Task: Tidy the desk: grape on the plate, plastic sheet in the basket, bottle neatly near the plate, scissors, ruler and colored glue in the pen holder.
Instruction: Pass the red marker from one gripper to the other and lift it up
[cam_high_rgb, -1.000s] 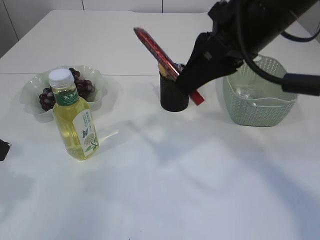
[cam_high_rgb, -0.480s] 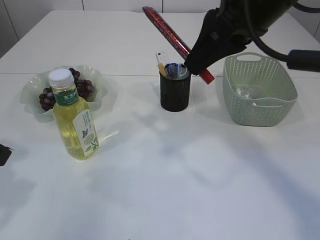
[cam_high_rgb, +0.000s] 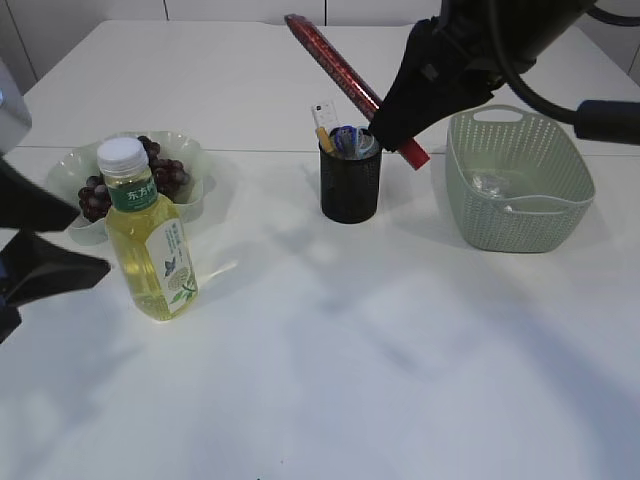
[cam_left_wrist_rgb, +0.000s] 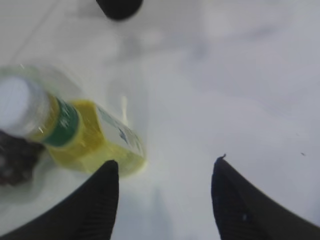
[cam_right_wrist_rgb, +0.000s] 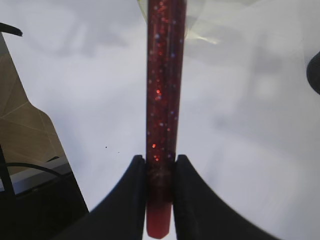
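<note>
**Glitter glue held above pen holder; left gripper beside bottle**

A white table (cam_high_rgb: 330, 360) is seen under even light. The red glitter glue stick (cam_high_rgb: 345, 80) is held tilted above the black mesh pen holder (cam_high_rgb: 350, 185), near the table's far edge. It is judged light, rigid and smooth, so possibly slippery; it is pinched close to its lower end. The right gripper (cam_right_wrist_rgb: 160, 172) is pressed together on that end. The left gripper (cam_left_wrist_rgb: 162, 197) is spread wide and empty, just beside the tea bottle (cam_high_rgb: 148, 240) toward the left edge.
</note>
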